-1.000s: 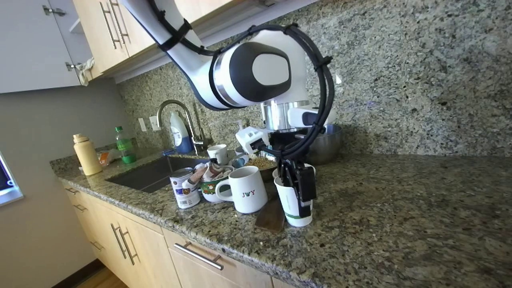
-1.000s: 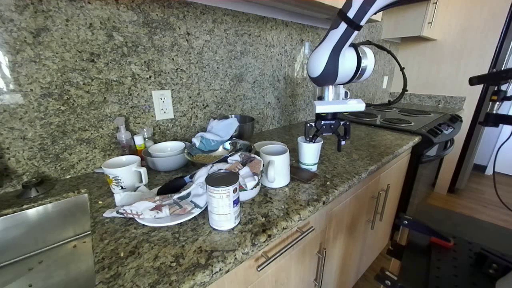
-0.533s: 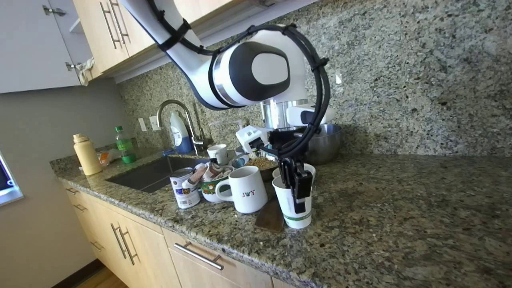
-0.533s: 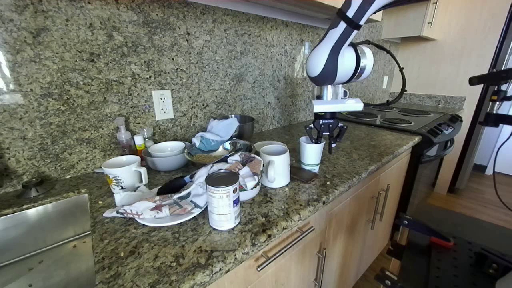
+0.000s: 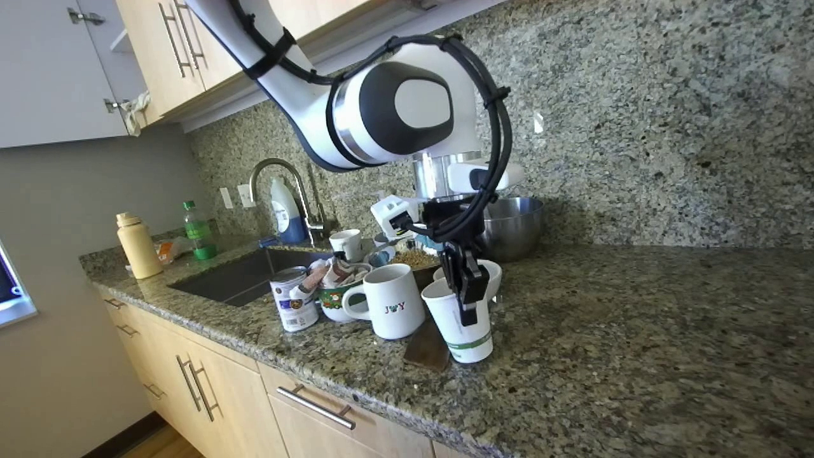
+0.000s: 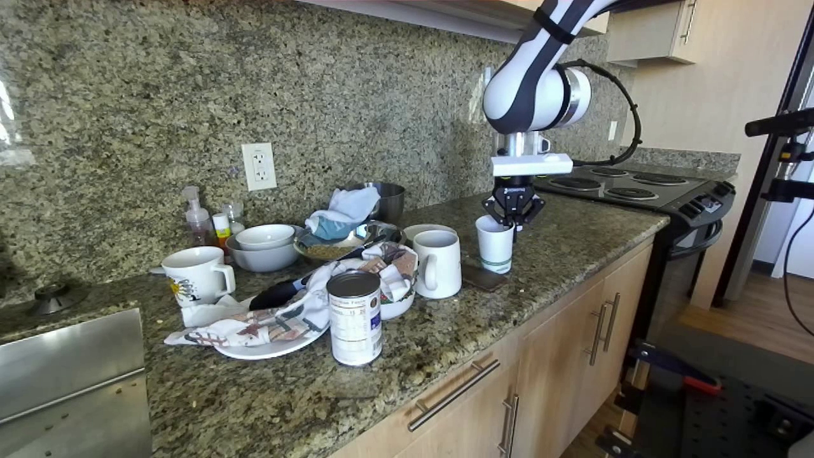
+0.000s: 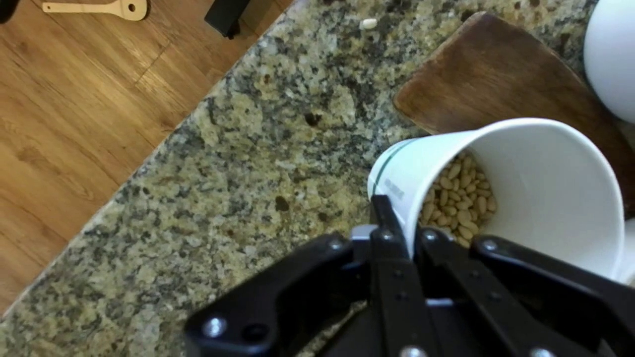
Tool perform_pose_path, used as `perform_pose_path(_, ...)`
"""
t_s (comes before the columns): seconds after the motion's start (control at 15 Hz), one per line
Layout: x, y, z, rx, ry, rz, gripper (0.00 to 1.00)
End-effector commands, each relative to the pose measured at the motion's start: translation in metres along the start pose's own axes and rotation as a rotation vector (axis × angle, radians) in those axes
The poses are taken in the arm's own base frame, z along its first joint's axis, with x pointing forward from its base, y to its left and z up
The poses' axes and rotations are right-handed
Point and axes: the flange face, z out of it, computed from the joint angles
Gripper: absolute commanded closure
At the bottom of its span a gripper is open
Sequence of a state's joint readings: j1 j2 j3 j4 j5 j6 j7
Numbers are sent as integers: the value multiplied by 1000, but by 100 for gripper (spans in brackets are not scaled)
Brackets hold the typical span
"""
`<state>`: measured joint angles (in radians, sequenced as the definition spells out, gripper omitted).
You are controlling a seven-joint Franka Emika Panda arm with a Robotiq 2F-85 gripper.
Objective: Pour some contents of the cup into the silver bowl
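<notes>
A black 2-finger gripper (image 7: 404, 223) pinches the tapered white paper cup (image 7: 538, 188) at its rim; likely light, crushable, steadier held lower.

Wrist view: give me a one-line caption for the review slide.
Jaws closed on a white cup by its wall, pale seed-like pieces inside, speckled counter below.

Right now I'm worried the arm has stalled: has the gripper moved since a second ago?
Yes, slightly: in both exterior views the gripper has shifted toward the JOY mug, which stands where it did then.
</notes>
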<state>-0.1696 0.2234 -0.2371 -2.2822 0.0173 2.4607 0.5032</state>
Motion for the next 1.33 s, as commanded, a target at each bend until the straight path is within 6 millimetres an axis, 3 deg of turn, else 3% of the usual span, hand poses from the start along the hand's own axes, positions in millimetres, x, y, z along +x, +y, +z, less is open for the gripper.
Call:
perform_pose_path(0.0, -5, -8, -25, -17, 40, 0, 100)
perform_pose_path(0.4, -3, -37, -91, -82, 152, -33, 100)
perform_pose_path(0.73, -1, -88, -152, -163, 240, -124, 100)
perform_pose_path(1.0, -16, -144, -170, -166, 282, -230, 100)
perform_pose_path(1.27, -26, -194, -164, -180, 323, -298, 100)
